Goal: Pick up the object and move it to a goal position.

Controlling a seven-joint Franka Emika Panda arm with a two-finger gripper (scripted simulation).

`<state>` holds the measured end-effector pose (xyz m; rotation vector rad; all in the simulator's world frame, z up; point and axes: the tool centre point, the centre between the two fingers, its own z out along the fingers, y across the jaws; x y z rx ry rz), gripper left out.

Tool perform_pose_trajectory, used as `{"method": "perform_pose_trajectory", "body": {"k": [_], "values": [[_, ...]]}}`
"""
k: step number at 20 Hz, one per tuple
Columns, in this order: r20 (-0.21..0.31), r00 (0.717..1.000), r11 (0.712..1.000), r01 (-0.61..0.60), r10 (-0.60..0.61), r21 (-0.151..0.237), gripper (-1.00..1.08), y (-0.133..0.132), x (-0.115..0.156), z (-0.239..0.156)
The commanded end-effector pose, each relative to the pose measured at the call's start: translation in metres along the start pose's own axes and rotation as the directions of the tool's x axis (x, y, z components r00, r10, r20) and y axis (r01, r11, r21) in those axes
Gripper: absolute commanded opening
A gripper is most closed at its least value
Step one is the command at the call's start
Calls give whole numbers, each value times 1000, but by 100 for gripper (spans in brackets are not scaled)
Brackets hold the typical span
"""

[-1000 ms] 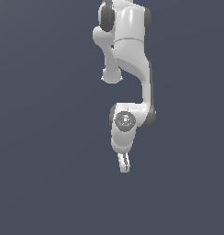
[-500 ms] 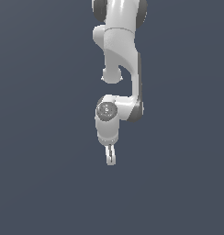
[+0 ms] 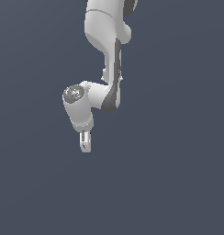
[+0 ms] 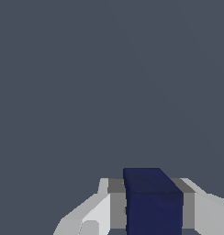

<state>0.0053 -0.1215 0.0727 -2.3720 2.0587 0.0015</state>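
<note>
A white Franka Panda arm point(image 3: 104, 69) reaches down from the top edge of the exterior view, where its upper links are cut off by the frame, against a plain slate-grey backdrop point(image 3: 178, 160). The arm bends at a grey-capped joint point(image 3: 73, 94) towards the exterior view's left, and the gripper point(image 3: 85, 146) hangs below it, pointing downward. At this range its two white fingers read as a single pale stub, and the gap between them cannot be made out.

The wrist view settles the matter: the gripper point(image 4: 153, 206) is clamped on the object point(image 4: 153, 202), a dark navy-blue block seated between the white fingers point(image 4: 93, 213), with grey pads point(image 4: 116, 204) pressed against its flanks on both sides. The block's top face and one shaded side face show; its lower part runs off the edge of the frame, as do the finger bases. Of the finger on the far side only a white wedge appears.

In the exterior view the block itself is too small to be picked out at the fingertips. No surface, shadow or marker shows beneath the gripper in either view, so its height above any floor cannot be judged.
</note>
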Motion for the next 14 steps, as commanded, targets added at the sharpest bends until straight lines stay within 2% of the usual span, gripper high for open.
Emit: {"method": "perform_pose_trajectory", "body": {"k": [1, 7, 14], "values": [[0, 1000, 1000, 1, -1, 0, -100, 13, 23, -9], [0, 1000, 1000, 1, -1, 0, -100, 33, 62, -23], [-1, 1000, 1000, 1, -1, 0, -100, 37, 74, -28]]}}
